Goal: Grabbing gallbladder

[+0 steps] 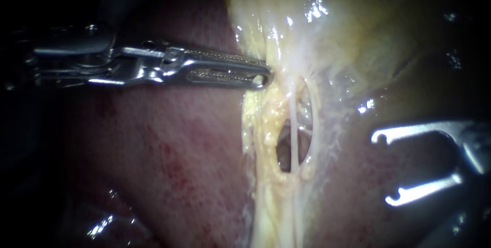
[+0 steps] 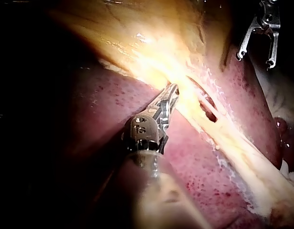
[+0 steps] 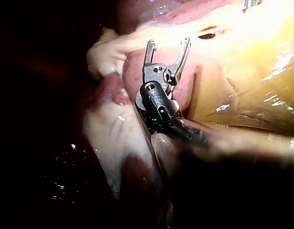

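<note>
Just ahead of your left instrument (image 1: 263,75) lies the yellow-green gallbladder (image 1: 348,28). Its jaws lie together, tips touching the pale fringe at the gallbladder's edge, and no tissue shows between them. Your right instrument (image 1: 384,167) has its jaws spread wide and empty over the liver (image 1: 169,166), apart from the gallbladder.

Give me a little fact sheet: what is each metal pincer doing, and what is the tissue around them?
Left instrument: tip against the edge of the pale yellow tissue just below the gallbladder
Right instrument: pincer open and empty, over the liver, apart from the yellow tissue
Between the two: an opening in the yellow tissue, crossed by thin pale strands
Gallbladder: yellow-green and glistening
Liver: dark red, on both sides of the yellow band
</note>
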